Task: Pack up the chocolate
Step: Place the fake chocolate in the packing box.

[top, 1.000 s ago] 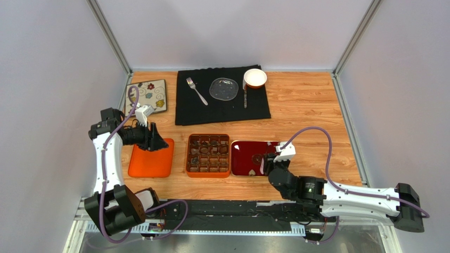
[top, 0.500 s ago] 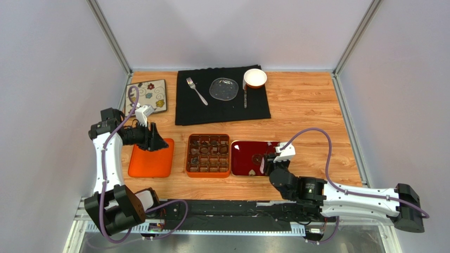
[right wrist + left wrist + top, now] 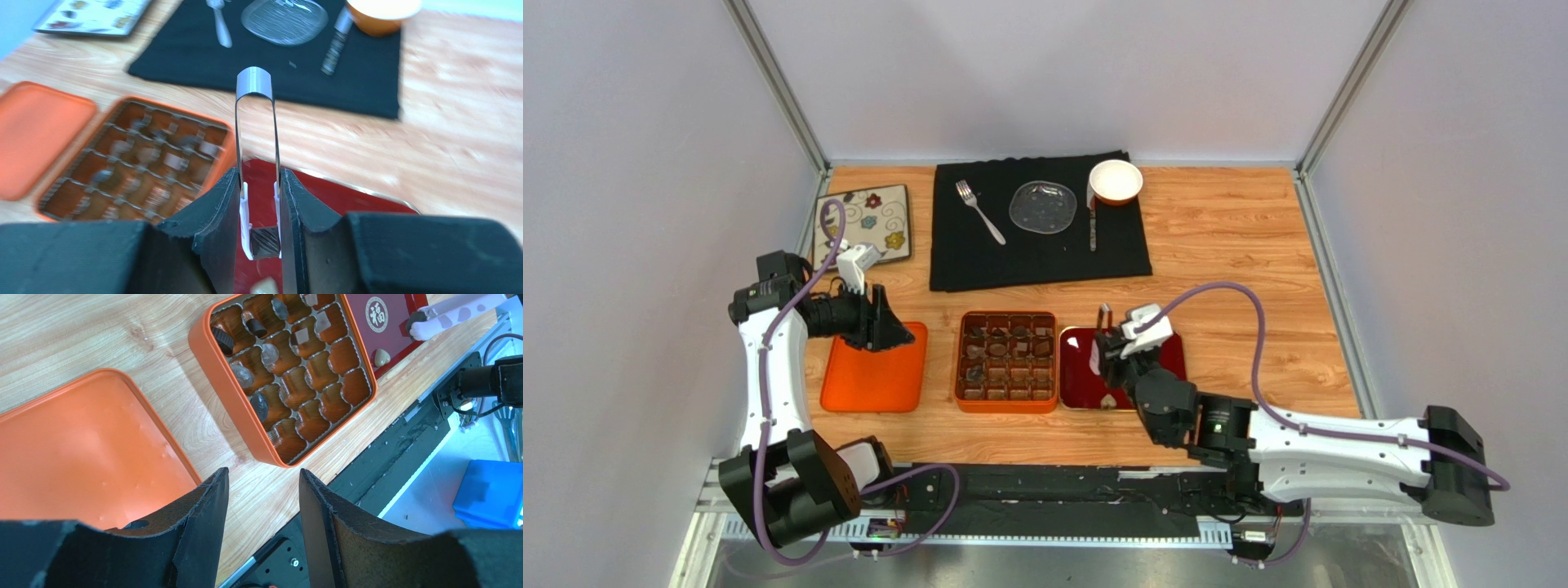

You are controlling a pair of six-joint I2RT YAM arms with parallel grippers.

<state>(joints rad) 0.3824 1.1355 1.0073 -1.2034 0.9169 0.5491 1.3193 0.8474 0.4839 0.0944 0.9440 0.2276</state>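
My right gripper point(image 3: 261, 208) is shut on metal tongs point(image 3: 255, 82) whose white tips pinch a square dark chocolate point(image 3: 265, 242) just above the red tray point(image 3: 344, 199). In the top view the right gripper point(image 3: 1112, 349) hovers over the tray's left part point(image 3: 1078, 374), beside the orange box point(image 3: 960, 361). Several chocolate pieces point(image 3: 253, 323) sit in the box's far compartments point(image 3: 215, 361). A light piece point(image 3: 382, 355) lies on the red tray. My left gripper point(image 3: 263, 502) is open and empty above the edge of the orange lid point(image 3: 80, 447).
A black cloth point(image 3: 1038, 221) at the back carries a fork point(image 3: 979, 211), a glass plate point(image 3: 1042, 206), a knife and a small bowl point(image 3: 1116, 181). A patterned tray point(image 3: 873, 221) lies at the back left. The orange lid point(image 3: 873, 377) lies left of the box.
My right arm has swung left and forward with the tongs, from the red tray's right side to its left part near the box. The left arm has not moved.
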